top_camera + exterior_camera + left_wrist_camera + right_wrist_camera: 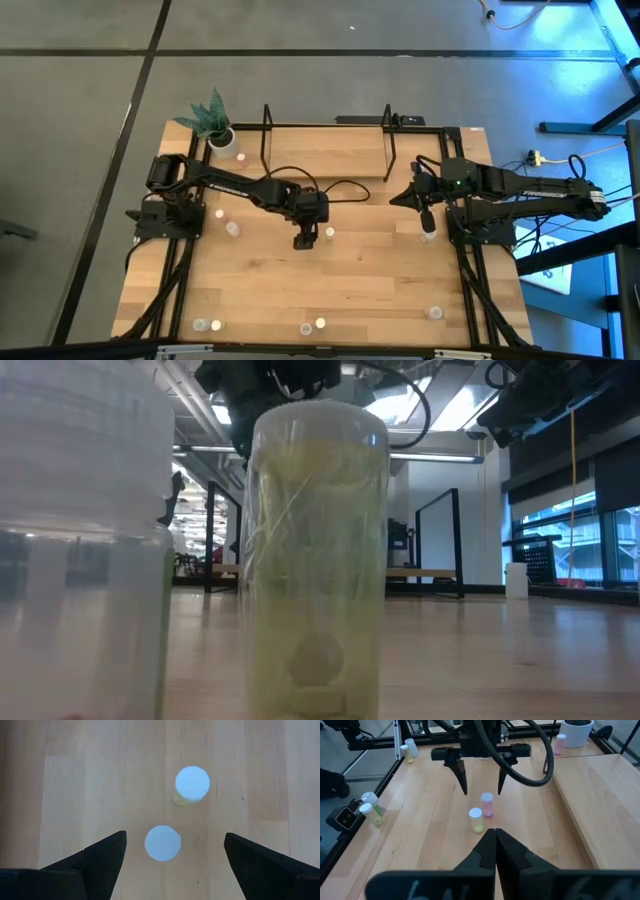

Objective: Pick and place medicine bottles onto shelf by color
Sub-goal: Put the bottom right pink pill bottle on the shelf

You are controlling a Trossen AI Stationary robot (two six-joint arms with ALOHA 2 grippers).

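Observation:
Two medicine bottles stand upright near the table's middle: a pink one [487, 805] and a yellow-green one [476, 820], both with white caps. In the left wrist view the pink bottle's cap [162, 842] lies between my open left gripper's [175, 852] fingers, and the yellow-green one [192, 783] is beyond them. That gripper [303, 240] points steeply down and hovers just above the pink bottle, touching nothing. My right gripper [495, 832] is shut and empty, raised near the table's right side [427, 222]. The shelf [330, 160] stands along the far edge.
A white pot with a green plant [222, 135] stands at the far left. Loose bottles [240, 155] stand at the left [233, 228], by the plant, near the right gripper [430, 236] and along the near edge [320, 323]. One yellow-green bottle [318, 560] stands large in the middle of the low view, with a clear one at its left.

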